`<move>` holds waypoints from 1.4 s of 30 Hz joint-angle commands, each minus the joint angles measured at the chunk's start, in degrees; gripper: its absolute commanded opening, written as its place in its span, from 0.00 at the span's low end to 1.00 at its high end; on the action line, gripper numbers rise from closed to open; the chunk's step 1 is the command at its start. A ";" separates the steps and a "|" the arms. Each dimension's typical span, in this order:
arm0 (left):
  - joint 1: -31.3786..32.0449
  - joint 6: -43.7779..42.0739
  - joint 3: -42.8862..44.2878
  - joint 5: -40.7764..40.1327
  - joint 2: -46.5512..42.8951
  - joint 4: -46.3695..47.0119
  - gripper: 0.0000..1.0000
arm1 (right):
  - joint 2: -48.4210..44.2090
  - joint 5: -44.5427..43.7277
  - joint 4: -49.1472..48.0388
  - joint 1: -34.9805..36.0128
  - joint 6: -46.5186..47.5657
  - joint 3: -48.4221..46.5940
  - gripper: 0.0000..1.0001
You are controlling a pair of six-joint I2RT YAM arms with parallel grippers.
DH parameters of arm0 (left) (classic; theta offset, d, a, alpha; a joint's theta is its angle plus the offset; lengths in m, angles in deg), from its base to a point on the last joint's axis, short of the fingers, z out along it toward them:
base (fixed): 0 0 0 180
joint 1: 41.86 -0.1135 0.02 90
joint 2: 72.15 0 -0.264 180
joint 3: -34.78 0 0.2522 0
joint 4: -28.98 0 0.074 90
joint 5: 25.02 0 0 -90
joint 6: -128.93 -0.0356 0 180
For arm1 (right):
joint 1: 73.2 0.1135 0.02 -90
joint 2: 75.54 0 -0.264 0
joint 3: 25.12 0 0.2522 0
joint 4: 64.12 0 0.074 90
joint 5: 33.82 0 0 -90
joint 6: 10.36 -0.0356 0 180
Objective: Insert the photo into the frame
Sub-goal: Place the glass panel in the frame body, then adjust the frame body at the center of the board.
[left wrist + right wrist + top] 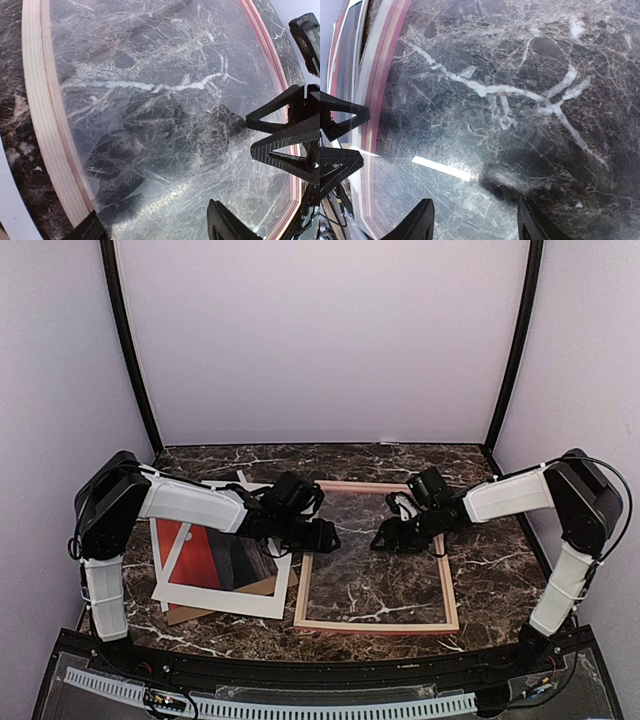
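The frame (305,585), pink outside and light wood inside, lies flat at the table's centre with a clear scratched pane (375,575) in it. The photo (195,552), red-orange and dark, lies left of the frame, partly under a white window mat (225,597) and my left arm. My left gripper (328,538) is open and empty, low over the pane near the frame's left side (45,115). My right gripper (382,540) is open and empty over the pane's upper middle, facing the left one. The left wrist view shows open fingers (227,225); the right wrist view does too (422,222).
A brown backing board (185,615) sticks out under the mat at the front left. The marble table (500,570) runs to the booth walls on the sides and back. Each wrist view shows the other gripper: the right one (285,135) and the left one (337,142).
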 commanded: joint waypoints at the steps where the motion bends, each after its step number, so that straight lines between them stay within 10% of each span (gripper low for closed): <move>1: -0.08 -1.95 -0.27 -3.89 -4.04 -4.52 0.68 | 0.01 -1.04 0.90 0.26 -0.60 2.05 0.58; 31: -2.39 -11.11 -1.38 -15.27 -16.51 -19.19 0.71 | -12.49 -12.54 14.52 -0.18 2.35 -0.85 0.68; 42: -11.64 -17.02 -7.06 -13.00 -30.62 -22.12 0.80 | -19.83 -22.16 22.83 -11.45 6.44 3.34 0.71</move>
